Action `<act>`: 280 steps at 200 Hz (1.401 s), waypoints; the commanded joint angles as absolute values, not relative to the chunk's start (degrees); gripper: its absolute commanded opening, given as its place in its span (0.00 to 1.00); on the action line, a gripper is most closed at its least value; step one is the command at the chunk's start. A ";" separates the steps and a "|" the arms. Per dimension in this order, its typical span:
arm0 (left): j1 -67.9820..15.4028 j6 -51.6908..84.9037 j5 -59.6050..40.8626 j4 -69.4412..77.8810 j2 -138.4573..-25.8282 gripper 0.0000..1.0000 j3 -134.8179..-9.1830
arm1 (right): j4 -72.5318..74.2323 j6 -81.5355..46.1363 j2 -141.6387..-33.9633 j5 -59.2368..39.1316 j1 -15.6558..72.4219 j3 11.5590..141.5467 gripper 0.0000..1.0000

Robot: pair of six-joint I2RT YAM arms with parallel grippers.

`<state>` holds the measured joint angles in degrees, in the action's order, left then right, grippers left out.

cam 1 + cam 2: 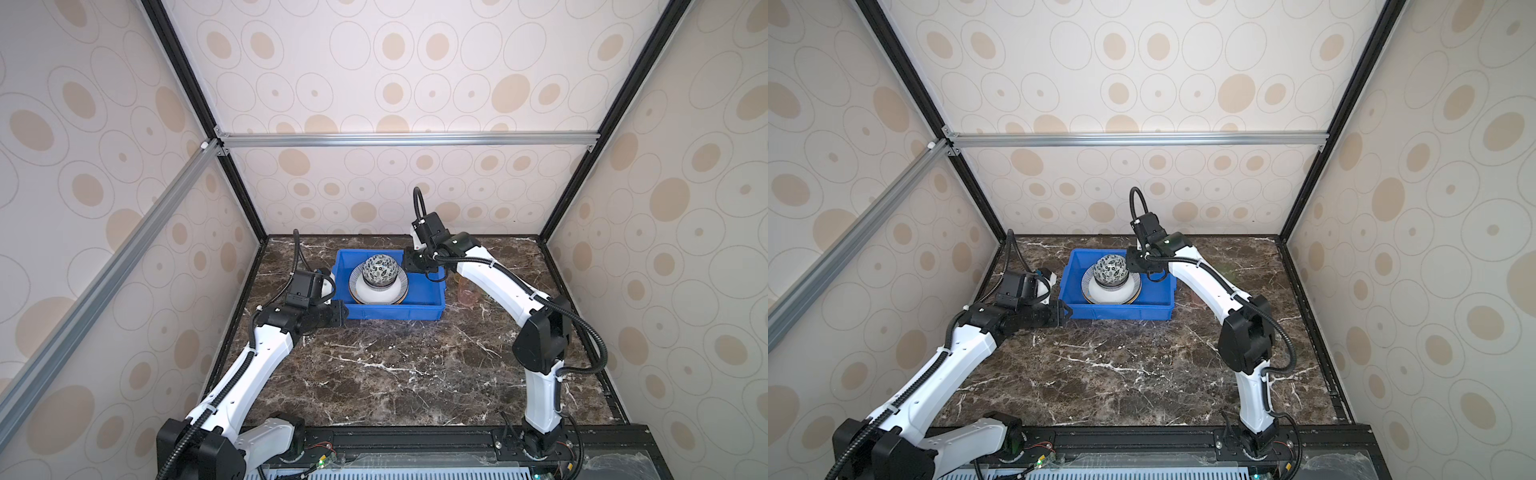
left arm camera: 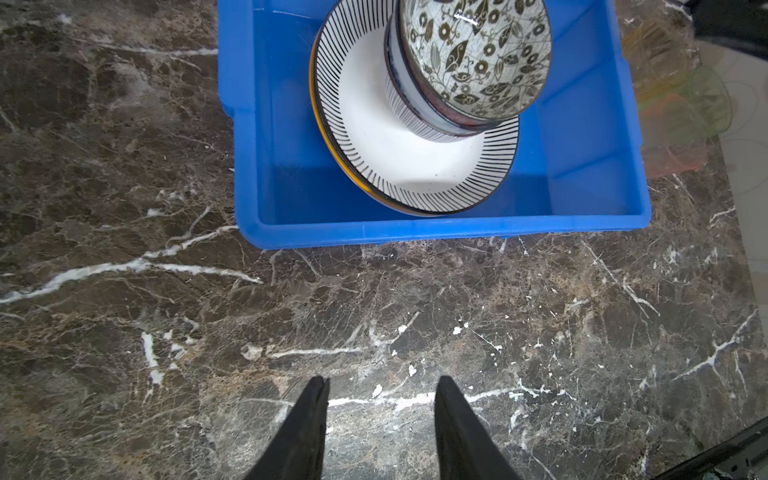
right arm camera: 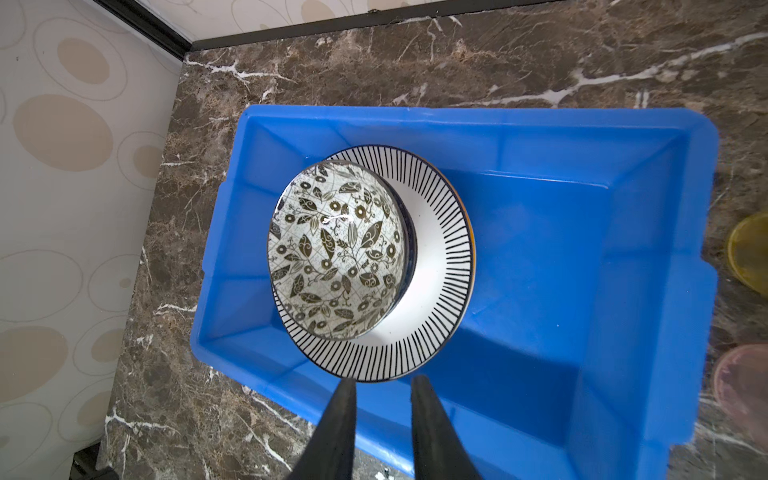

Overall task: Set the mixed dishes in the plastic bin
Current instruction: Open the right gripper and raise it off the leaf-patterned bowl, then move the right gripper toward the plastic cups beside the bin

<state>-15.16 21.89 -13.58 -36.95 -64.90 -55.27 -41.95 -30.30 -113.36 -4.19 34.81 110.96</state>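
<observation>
Tumblers [image 2: 702,104], likely light, slick plastic best pinched at the rim, are sitting on the worktop [image 2: 540,332] just beside the blue bin [image 2: 415,230], while left tool [image 2: 380,415] and right tool [image 3: 382,399] are hovering spread, empty.

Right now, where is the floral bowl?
In a top view, the floral bowl tops stacked bowls on the striped plate, left-centre in the blue bin.
</observation>
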 commanded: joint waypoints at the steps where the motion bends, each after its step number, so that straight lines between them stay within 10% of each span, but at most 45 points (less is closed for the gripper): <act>1: -14.79 22.85 -13.18 -38.41 -63.72 0.43 -56.62 | -41.45 -28.63 -108.92 -2.34 35.29 107.32 0.27; 280: -15.03 26.99 -14.20 -38.90 -64.34 0.43 -58.74 | -35.95 -30.56 -78.10 4.83 23.79 70.40 0.32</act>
<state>-15.16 26.20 -13.93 -38.24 -64.27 -55.77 -35.99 -29.56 -80.31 3.42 24.84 72.34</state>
